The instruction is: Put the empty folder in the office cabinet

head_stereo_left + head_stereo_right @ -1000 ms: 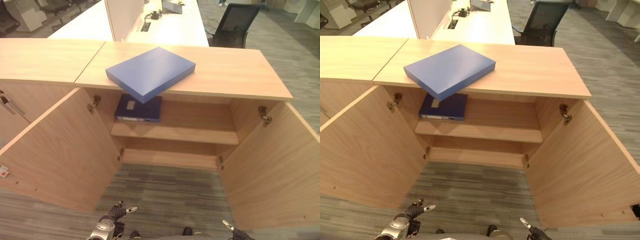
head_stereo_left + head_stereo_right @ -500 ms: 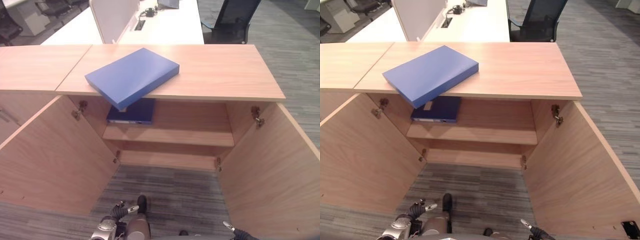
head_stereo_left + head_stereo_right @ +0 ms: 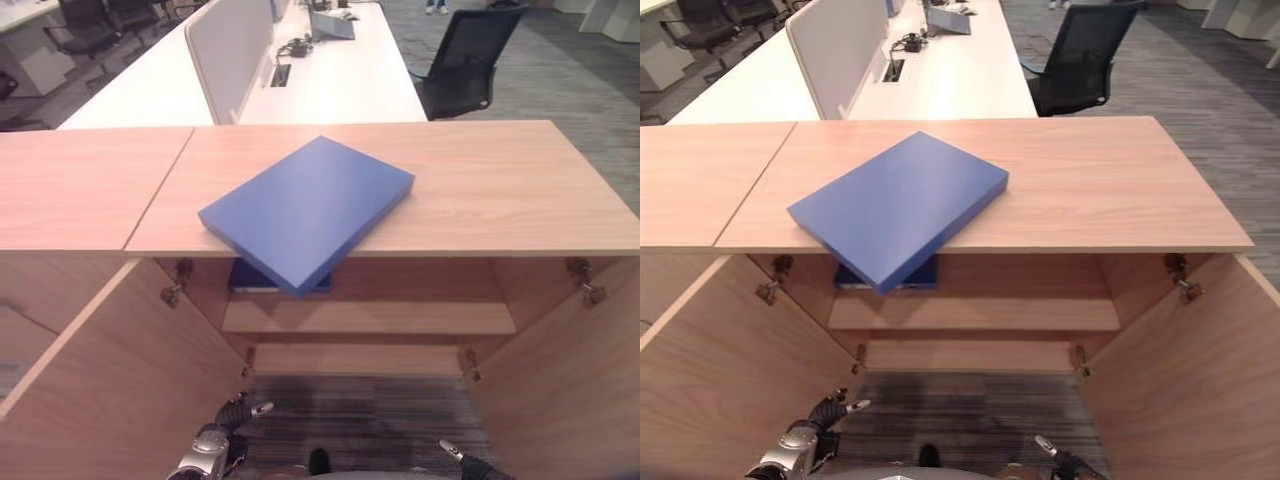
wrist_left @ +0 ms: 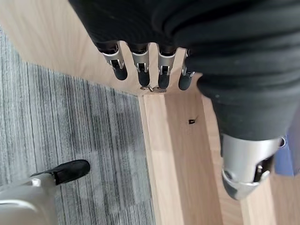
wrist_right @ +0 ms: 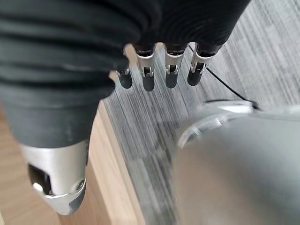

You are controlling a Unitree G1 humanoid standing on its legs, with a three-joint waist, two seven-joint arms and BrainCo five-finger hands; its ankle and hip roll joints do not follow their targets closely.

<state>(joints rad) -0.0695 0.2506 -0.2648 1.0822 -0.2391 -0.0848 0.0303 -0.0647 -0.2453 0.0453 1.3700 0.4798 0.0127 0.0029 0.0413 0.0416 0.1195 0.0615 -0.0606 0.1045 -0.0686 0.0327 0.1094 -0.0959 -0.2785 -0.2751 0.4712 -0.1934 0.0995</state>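
The flat blue rectangular folder (image 3: 307, 208) is lying on the open light-wood cabinet's (image 3: 520, 190) top, one corner overhanging; the left hand (image 4: 140, 65) and right hand (image 5: 159, 70) are hanging below, fingers relaxed, holding nothing.

lower folder (image 3: 247, 281) | mostly hidden under top folder (image 3: 308, 206) | contents perhaps unreadable

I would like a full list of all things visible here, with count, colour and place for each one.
Folder on top: one, blue, lying flat on the cabinet top, one corner over the front edge.
Folder inside: one, dark blue, lying on the cabinet's shelf, left side.
Cabinet: one, light wood, both doors open.
Desk: one, white, behind the cabinet.
Office chairs: at least three, black, one beside the desk, others at the far left.
Left hand: low, open, holding nothing.
Right hand: low, open, holding nothing.
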